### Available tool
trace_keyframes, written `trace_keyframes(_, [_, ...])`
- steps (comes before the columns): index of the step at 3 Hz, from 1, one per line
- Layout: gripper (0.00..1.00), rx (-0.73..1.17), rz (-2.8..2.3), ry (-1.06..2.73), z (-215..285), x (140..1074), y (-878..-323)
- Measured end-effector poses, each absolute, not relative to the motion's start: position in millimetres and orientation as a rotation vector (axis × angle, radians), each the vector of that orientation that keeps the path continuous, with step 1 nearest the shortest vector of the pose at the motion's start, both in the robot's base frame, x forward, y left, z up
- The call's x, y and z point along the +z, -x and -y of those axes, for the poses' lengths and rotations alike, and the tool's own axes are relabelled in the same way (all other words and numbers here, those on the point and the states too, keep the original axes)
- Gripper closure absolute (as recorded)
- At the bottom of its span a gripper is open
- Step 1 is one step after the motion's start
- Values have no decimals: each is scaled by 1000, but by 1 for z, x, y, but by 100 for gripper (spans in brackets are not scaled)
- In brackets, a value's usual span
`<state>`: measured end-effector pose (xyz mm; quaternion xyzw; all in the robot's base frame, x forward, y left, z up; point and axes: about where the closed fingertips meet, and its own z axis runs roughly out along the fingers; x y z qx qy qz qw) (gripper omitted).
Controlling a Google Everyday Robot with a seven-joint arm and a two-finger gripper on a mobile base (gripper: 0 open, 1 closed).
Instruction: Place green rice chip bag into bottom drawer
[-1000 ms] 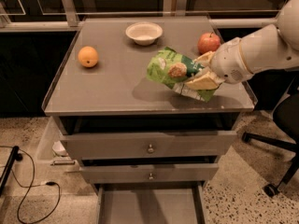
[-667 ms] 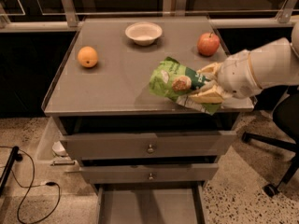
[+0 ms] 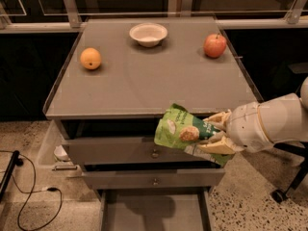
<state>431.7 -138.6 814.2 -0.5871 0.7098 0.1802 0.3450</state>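
Observation:
The green rice chip bag (image 3: 185,131) is a crinkly light-green foil bag with pictured chips. It hangs in the air in front of the cabinet, level with the top drawer. My gripper (image 3: 216,134) comes in from the right on a white arm and is shut on the bag's right end, with cream fingers (image 3: 219,147) above and below it. The bottom drawer (image 3: 154,213) is pulled open at the lower edge of the view, its flat grey floor showing below the bag.
On the grey cabinet top (image 3: 149,76) sit an orange (image 3: 90,58) at the left, a white bowl (image 3: 148,33) at the back and a red apple (image 3: 214,45) at the right. Two shut grey drawers (image 3: 120,150) have round knobs. A black cable (image 3: 29,196) lies on the floor at the left.
My gripper has carried the bag off the cabinet top, forward and down over the front edge, to a spot in front of the top drawer.

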Motion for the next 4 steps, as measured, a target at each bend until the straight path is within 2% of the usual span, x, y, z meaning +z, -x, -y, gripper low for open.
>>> trace_keyframes(2, [100,446,-1817,1560,133,812,-421])
trace_keyframes(3, [100,338,-1766,1648,125,802,-393])
trace_keyframes(4, [100,257,-1712,1760,124,736,-359])
